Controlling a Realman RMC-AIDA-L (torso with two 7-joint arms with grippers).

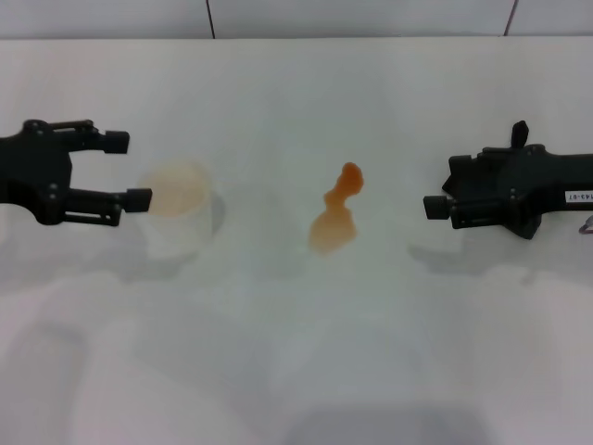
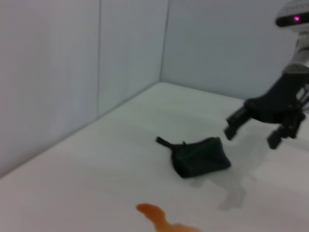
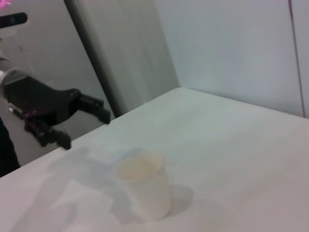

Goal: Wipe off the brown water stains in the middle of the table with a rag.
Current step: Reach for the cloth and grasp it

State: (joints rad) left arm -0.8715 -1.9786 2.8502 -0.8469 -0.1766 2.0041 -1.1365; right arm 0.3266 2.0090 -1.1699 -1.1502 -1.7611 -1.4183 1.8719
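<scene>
The brown water stains (image 1: 335, 218) form one orange-brown blotch in the middle of the white table (image 1: 296, 352); its edge also shows in the left wrist view (image 2: 157, 216). The black rag (image 2: 200, 157) lies crumpled on the table to the right of the stain, its small tip pointing toward the far wall. In the head view only that tip (image 1: 521, 131) and the rag's left and bottom corners show, the rest being hidden under my right arm. My right gripper (image 2: 253, 136) hovers open above the rag, apart from it, and reaches in from the right (image 1: 435, 207). My left gripper (image 1: 128, 170) stands open and empty at the left.
A whitish translucent cup (image 1: 178, 221) stands upright just right of the left gripper's fingertips; the right wrist view shows the cup (image 3: 145, 186) with the left gripper (image 3: 86, 130) beyond it. Grey wall panels (image 1: 278, 17) close off the table's far edge.
</scene>
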